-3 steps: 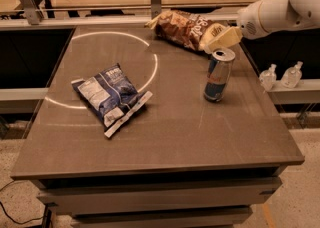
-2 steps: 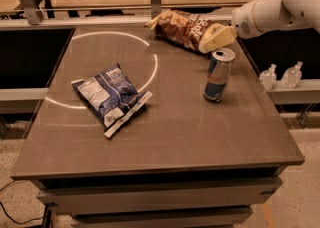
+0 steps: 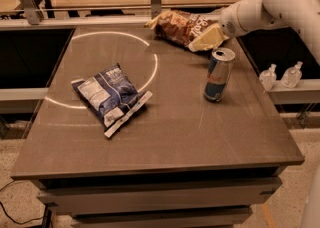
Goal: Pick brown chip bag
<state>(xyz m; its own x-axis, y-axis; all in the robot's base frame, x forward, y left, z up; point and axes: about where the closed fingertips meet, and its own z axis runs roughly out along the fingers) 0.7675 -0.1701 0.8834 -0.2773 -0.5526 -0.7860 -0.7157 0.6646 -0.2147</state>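
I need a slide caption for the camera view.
The tool is at one end of the brown chip bag, just behind the upright can.

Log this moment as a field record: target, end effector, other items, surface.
target: brown chip bag, lying at the table's far edge
end effector: end effector at the bag's right end; contact unclear
other items: can upright, just in front of the end effector; blue-and-white chip bag lying left of centre
surface: table, dark top

Warm dim light; white glare arc [image 3: 155,67] on left half of grey-brown desk [image 3: 175,127]; cream tool [image 3: 207,38] bright, far-right of desk.
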